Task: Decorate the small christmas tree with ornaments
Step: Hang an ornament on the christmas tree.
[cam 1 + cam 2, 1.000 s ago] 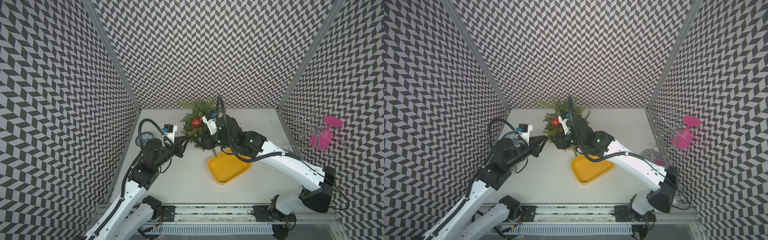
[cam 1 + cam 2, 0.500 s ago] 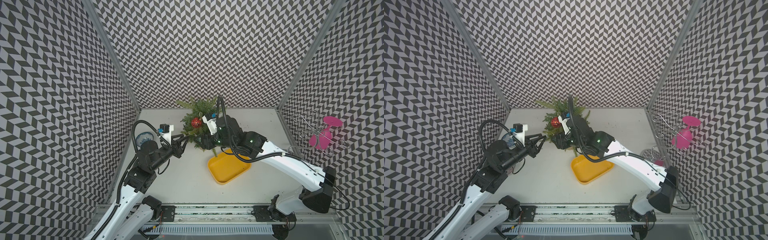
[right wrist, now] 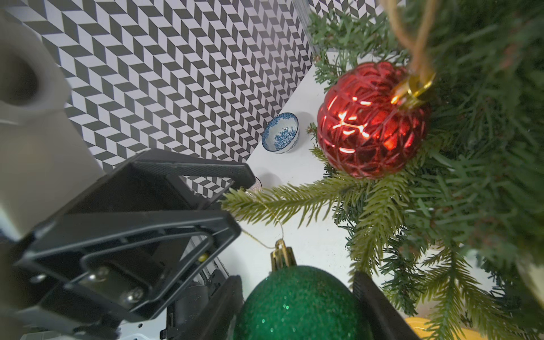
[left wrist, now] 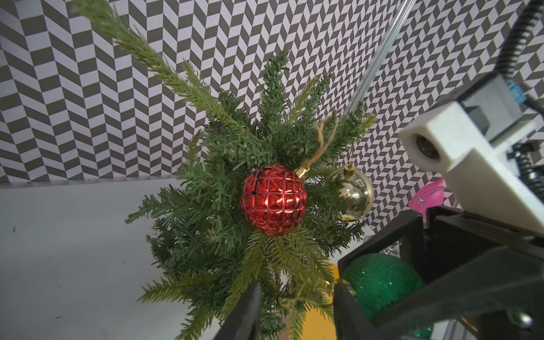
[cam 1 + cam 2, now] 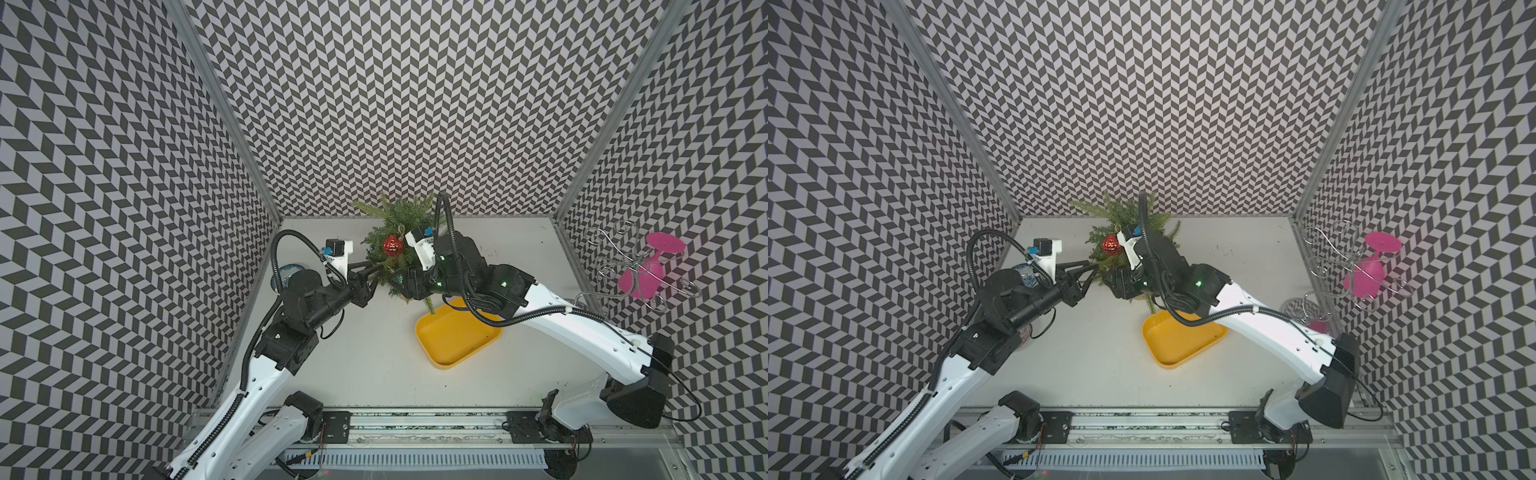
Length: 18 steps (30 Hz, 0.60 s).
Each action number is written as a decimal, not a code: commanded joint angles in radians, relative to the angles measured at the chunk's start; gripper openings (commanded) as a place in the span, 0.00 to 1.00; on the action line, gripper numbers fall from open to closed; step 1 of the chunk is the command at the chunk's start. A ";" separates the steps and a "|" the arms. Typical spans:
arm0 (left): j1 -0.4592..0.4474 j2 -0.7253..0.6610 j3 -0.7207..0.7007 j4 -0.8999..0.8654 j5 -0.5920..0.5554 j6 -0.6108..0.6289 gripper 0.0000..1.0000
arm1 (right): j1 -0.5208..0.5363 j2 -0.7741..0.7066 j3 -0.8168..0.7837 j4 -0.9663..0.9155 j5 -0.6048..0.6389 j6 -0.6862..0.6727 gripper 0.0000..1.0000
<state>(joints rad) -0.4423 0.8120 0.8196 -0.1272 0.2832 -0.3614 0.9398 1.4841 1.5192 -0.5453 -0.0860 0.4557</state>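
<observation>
The right gripper [image 3: 297, 294] is clamped on the glittery green bauble [image 3: 297, 309] just beside the low branches of the small christmas tree [image 5: 399, 212], the left gripper [image 4: 297, 306] straddles a branch tip there with jaws parted, and the red bauble [image 5: 392, 245] and gold bauble [image 4: 354, 195] hang in the tree, behind the yellow tray [image 5: 457, 336].

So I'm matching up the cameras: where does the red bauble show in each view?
A top view: red bauble upper centre, hung on the tree.
A top view: red bauble upper centre, slightly further left.
Left wrist: red bauble mid-picture.
Right wrist: red bauble upper right.
Shared landmark: the tree's branches around it.
</observation>
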 commanded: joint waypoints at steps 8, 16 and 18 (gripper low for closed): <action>-0.006 0.023 0.050 0.051 0.020 0.002 0.21 | 0.004 -0.030 -0.019 0.063 -0.024 0.001 0.58; -0.009 0.026 0.055 0.049 0.021 0.006 0.13 | 0.008 -0.031 -0.025 0.067 -0.055 0.001 0.61; -0.009 0.027 0.056 0.049 0.020 0.007 0.13 | 0.010 -0.032 -0.024 0.064 -0.061 0.001 0.65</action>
<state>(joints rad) -0.4454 0.8398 0.8467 -0.1020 0.2939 -0.3599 0.9405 1.4826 1.5017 -0.5320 -0.1276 0.4564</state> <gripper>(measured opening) 0.131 0.635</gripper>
